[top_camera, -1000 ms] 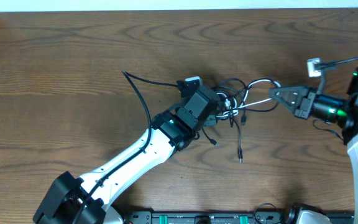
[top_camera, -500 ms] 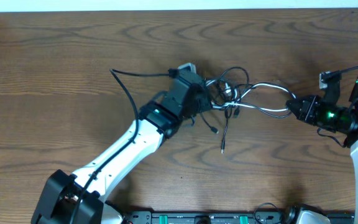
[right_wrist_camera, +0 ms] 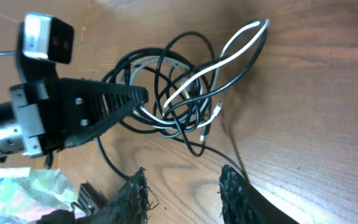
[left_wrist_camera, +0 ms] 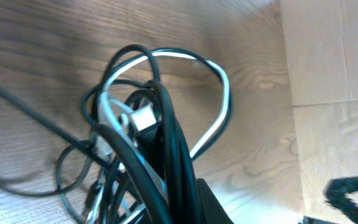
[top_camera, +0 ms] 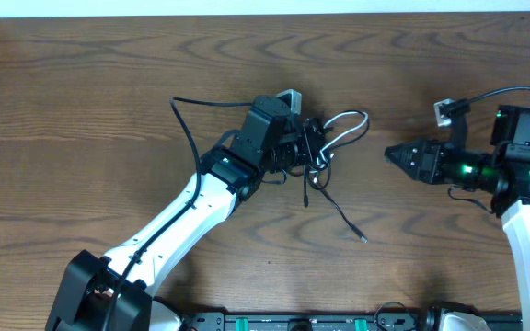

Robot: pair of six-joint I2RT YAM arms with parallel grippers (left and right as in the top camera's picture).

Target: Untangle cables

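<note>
The cables (top_camera: 328, 145) hang bunched in one tangle from my left gripper, above the wooden table. A white cable (top_camera: 350, 119) loops out to the right, and one black cable (top_camera: 346, 223) trails down toward the front. My left gripper (top_camera: 307, 152) is shut on the tangle's left side. In the left wrist view the black cables (left_wrist_camera: 166, 143) and the white loop (left_wrist_camera: 224, 106) run into the jaws (left_wrist_camera: 185, 211). My right gripper (top_camera: 392, 154) is open and empty, a short way right of the tangle. The right wrist view shows its fingers (right_wrist_camera: 185, 186) apart over bare wood, with the tangle (right_wrist_camera: 179, 93) and the left gripper (right_wrist_camera: 114, 99) beyond.
The left arm's thicker black wire (top_camera: 188, 138) arcs over the table to the left of the tangle. The right arm's wire (top_camera: 513, 91) curves at the far right. The arms' base rail (top_camera: 293, 322) runs along the front edge.
My right gripper let go of the stretched white and black strands and opened. The strands sprang back into the tangle at my left gripper, and a black end dropped toward the front.
</note>
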